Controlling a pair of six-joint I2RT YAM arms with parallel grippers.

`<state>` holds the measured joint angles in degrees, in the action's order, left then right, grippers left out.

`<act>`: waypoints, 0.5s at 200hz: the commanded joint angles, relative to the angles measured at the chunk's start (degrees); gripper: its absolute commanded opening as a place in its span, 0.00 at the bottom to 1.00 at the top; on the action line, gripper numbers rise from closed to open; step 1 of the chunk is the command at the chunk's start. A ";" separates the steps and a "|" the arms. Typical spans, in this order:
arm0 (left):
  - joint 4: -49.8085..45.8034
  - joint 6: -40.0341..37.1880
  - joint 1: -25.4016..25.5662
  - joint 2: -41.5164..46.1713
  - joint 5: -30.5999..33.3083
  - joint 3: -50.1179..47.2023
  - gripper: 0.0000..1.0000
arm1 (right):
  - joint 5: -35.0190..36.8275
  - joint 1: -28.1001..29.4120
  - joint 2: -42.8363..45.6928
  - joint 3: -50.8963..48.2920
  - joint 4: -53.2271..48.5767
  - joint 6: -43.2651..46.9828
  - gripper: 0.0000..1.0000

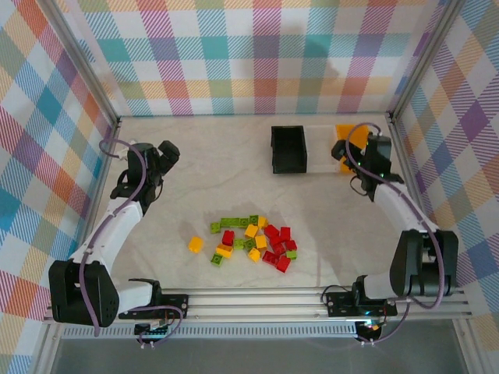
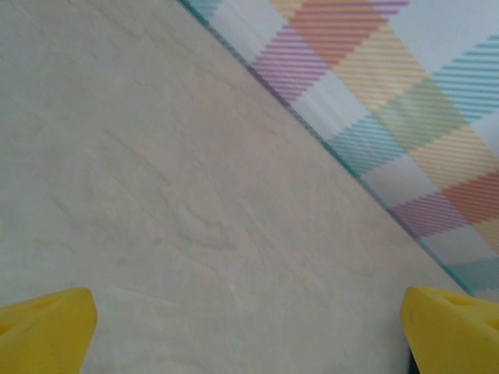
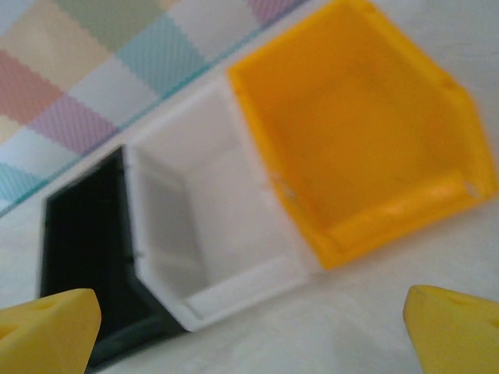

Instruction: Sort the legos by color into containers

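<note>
Your left arm (image 1: 117,222) reaches over the bare left part of the pale marbled tabletop (image 1: 218,167). Its left jaws stand spread wide, yellow fingertips (image 2: 47,327) at either edge of the wrist view with nothing between them.

Your right arm (image 1: 405,210) stretches to the far right. The right jaws are also spread and empty, fingertips (image 3: 51,327) wide apart, hanging above three small open-top plastic bins. These stand in a row, touching side by side: the black bin (image 1: 288,149) on the left, the white bin (image 3: 203,202) in the middle, the orange bin (image 3: 351,132) on the right.

The small studded red, yellow-orange and lime green bricks (image 1: 251,240) lie in a loose pile on the tabletop near its front, between the arms, well apart from the bins. One yellow brick (image 1: 195,244) sits just left of the pile.
</note>
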<state>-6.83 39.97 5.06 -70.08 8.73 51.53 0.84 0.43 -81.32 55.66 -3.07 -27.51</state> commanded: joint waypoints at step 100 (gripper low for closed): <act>-2.98 -0.16 8.42 6.06 -10.73 -3.37 1.00 | -0.28 12.19 -30.96 29.83 -16.30 10.54 0.83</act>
<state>-8.43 40.86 11.97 -66.61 -0.67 49.54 -0.58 10.17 -109.86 80.90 -16.69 -18.70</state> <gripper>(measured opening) 0.997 0.838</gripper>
